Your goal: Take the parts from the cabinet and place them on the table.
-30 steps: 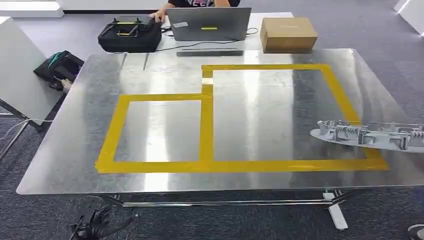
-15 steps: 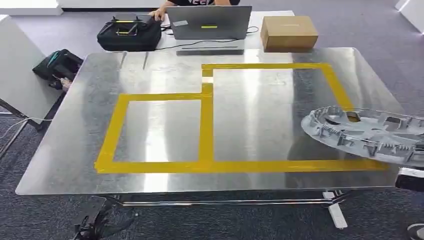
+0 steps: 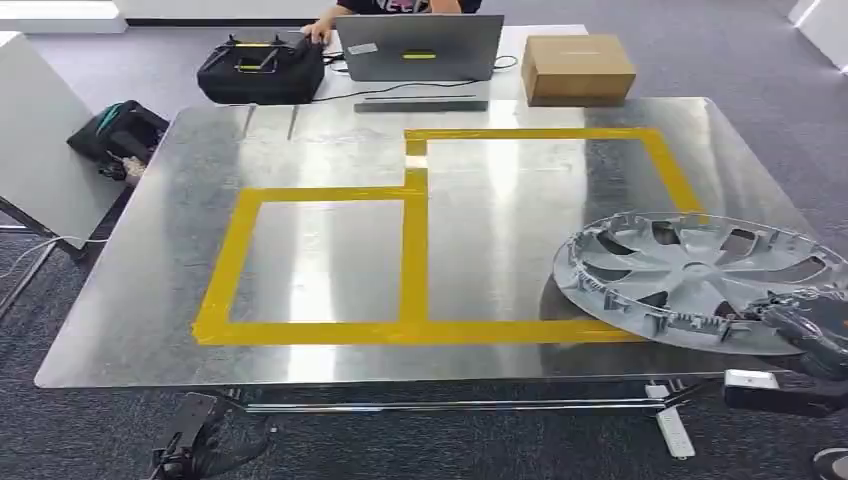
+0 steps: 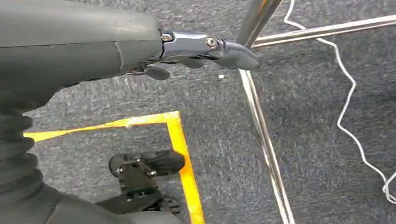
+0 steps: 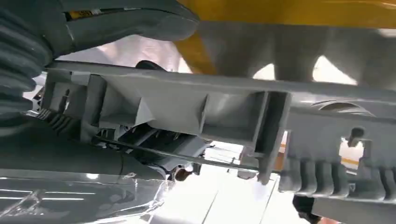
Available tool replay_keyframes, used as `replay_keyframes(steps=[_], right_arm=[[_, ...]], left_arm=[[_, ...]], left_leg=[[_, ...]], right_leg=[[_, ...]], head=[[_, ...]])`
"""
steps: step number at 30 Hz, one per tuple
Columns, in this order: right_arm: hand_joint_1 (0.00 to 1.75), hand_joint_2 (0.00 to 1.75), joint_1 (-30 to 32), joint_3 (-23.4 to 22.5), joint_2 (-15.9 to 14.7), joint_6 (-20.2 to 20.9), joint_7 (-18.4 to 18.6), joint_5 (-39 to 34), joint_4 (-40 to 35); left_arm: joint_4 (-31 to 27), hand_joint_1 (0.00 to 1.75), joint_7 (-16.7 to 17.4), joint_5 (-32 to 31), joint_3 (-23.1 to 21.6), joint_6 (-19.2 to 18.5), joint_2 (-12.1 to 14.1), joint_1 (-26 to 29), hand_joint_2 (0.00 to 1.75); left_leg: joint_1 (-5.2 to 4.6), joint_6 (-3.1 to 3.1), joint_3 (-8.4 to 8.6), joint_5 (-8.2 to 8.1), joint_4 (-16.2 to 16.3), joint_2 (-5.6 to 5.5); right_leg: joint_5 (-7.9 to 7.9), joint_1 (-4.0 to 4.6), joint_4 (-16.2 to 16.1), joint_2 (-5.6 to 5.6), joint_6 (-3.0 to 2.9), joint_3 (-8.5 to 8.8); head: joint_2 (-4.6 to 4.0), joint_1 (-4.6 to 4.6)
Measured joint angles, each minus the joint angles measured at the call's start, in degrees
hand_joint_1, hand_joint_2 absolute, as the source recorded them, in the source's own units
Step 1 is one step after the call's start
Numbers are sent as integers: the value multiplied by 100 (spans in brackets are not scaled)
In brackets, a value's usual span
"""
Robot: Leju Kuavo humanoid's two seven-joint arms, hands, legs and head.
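1. So, nearest the robot at about 4 o'clock in the head view, the right hand (image 3: pixel 812 325) grips the near rim of the hubcap (image 3: pixel 690 272). The right wrist view shows the thumb over the ribbed edge and dark fingers (image 5: pixel 60 154) under it, so it's a proper clamp on the rim.
2. The left hand (image 4: pixel 205 46) hangs down by the carpet with nothing in it, fingers stretched out straight.
3. The hubcap is tilted, inner side up, over the front right corner of the metal table (image 3: pixel 150 300). It overlaps the near right corner of the bigger yellow tape box (image 3: pixel 540 133). Can't tell whether its far edge touches the tabletop yet.
4. My take on doing this step well: level it out, slide it toward 11 o'clock so it sits fully inside that box, lower it until the rim rests flat, then let go. Release early and it'll probably clatter or skid on the slick metal.
5. Count so far: one hubcap, one table, two tape boxes, the smaller one (image 3: pixel 225 265) at 9 o'clock.
6. Furthest back at 12 o'clock: one laptop (image 3: pixel 420 48), one cardboard box (image 3: pixel 577 68), one black bag (image 3: pixel 262 72), and a person behind the laptop.
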Motion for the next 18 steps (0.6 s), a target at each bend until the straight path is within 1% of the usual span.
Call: replay_keyframes(steps=[5,10,12,14,18], right_arm=[[175,175,-120,209,111,-81,22,30,87],[175,175,-160,310,157,-100,35,30,129],[175,175,-228,369,184,-160,138,160,179],[175,175,-313,439,243,-264,230,297,324],[175,175,-499,579,441,-417,155,358,716]], left_arm=[[0,0,-4,-43,-31,39,2,4,175],[0,0,-4,-57,-52,68,2,4,175],[0,0,29,-76,-63,76,4,2,175],[0,0,57,-125,-96,76,9,-5,175],[0,0,63,-166,-157,-17,17,-8,175]], left_leg=[[0,0,1,0,1,0],[-1,1,1,1,1,0],[0,0,3,2,1,0],[0,0,4,6,1,0],[0,3,3,12,1,0]], right_leg=[[3,0,0,-1,0,3],[5,0,0,-1,-1,5],[8,0,0,2,1,4],[9,0,0,1,0,5],[14,0,0,1,1,6]], head=[[0,-4],[0,-2],[0,-2],[0,-2],[0,-2]])
